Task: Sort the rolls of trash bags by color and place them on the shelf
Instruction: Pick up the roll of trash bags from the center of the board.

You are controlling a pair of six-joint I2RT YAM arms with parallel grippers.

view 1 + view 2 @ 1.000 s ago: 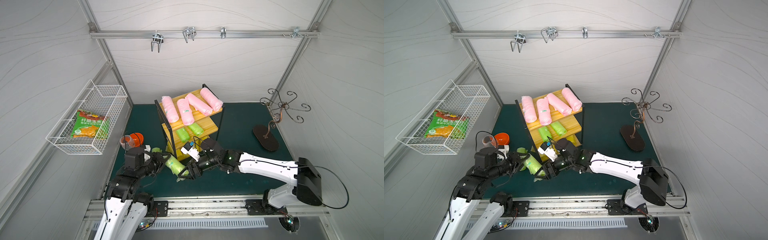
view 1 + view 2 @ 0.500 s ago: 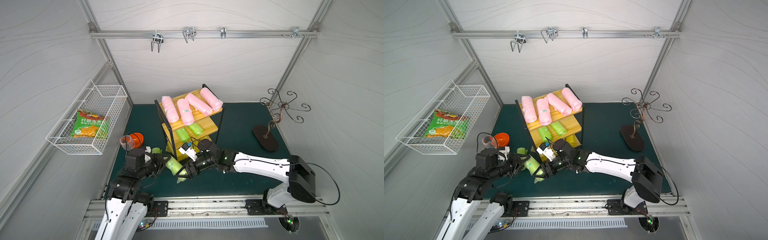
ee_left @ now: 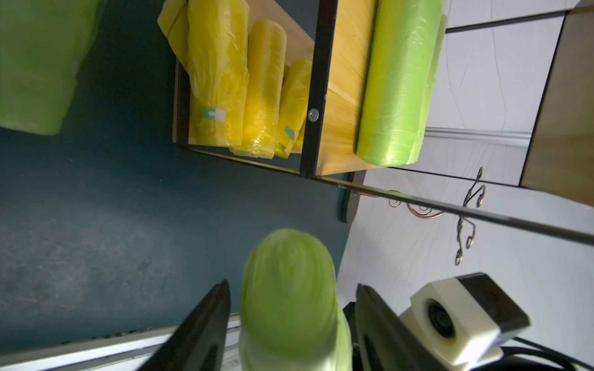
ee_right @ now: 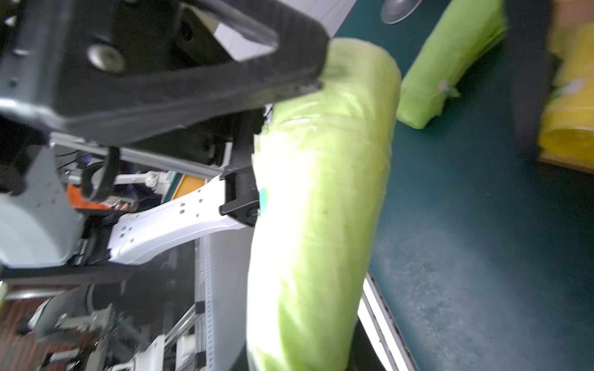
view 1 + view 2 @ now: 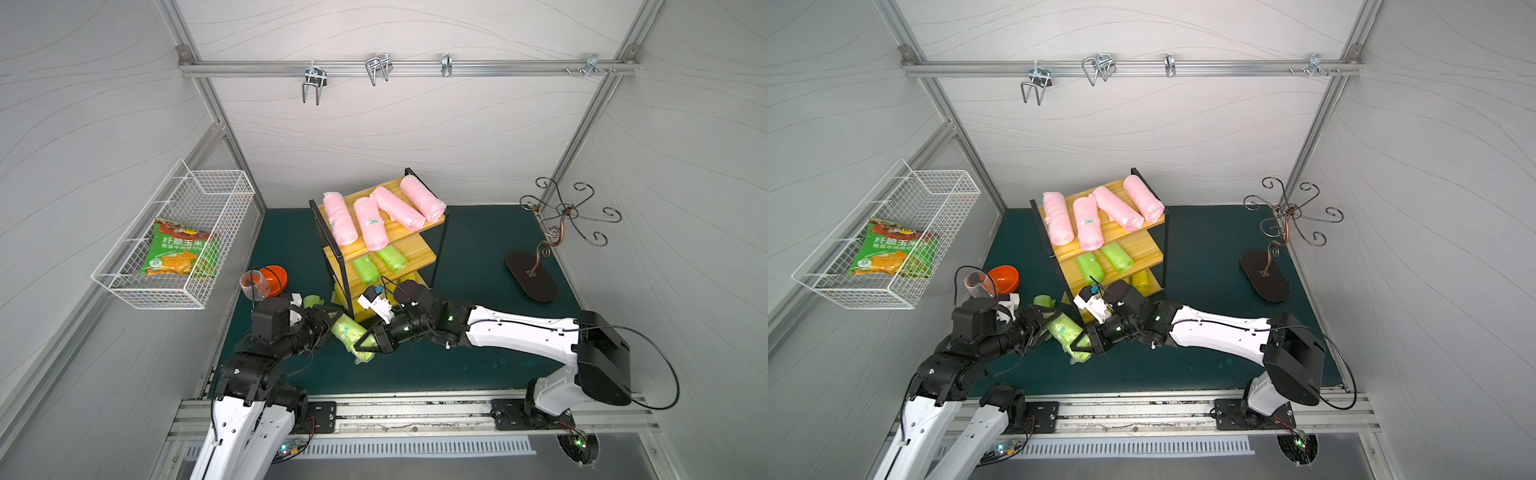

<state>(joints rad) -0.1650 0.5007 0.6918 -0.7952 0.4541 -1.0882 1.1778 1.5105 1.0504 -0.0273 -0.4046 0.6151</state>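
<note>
Left pincer [image 3: 292, 289] stands released, its jaws clear on either side of the green roll [image 5: 348, 330], which hangs above the mat [image 5: 478, 249] just in front of the shelf [image 5: 419, 253]. Right pincer [image 5: 368, 345] is clenched on the roll's other end. Most of the sorting looks done: four pink rolls [image 5: 340, 218] fill the top board, two green rolls [image 5: 365, 269] lie on the middle one, and yellow rolls [image 3: 218, 80] on the bottom. Left to place: this roll and a spare [image 5: 312, 300] on the mat.
</note>
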